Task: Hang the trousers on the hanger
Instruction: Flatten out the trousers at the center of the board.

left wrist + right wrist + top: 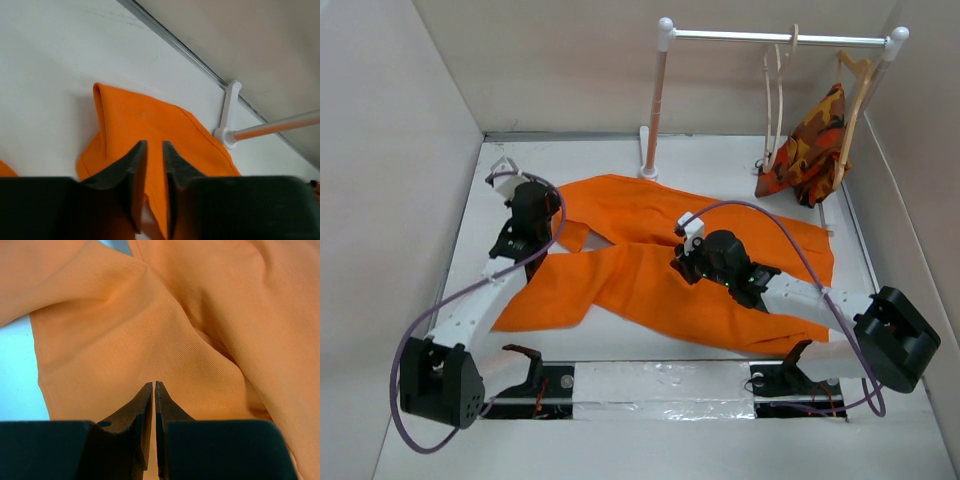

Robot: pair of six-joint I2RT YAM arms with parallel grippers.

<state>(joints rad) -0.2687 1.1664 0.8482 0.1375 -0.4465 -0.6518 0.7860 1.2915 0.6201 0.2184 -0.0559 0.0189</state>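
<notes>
The bright orange trousers (pixel 660 260) lie spread and crumpled across the table. My left gripper (pixel 548 222) is above their left edge. In the left wrist view it (pixel 154 146) is slightly open, with the trousers (pixel 145 117) beyond the jaws. My right gripper (pixel 682 258) is above the middle of the cloth. In the right wrist view it (pixel 153 385) is closed to a thin slit with the trousers (pixel 165 335) beyond it. The pale wooden hanger (pixel 778 95) hangs bare on the rail at the back right, far from both grippers.
A clothes rail (pixel 775 37) on white posts stands at the back; its left post base (pixel 227 115) is just past the trousers. A second hanger (pixel 857 85) on the rail carries a camouflage garment (pixel 810 135). Walls enclose the table on three sides.
</notes>
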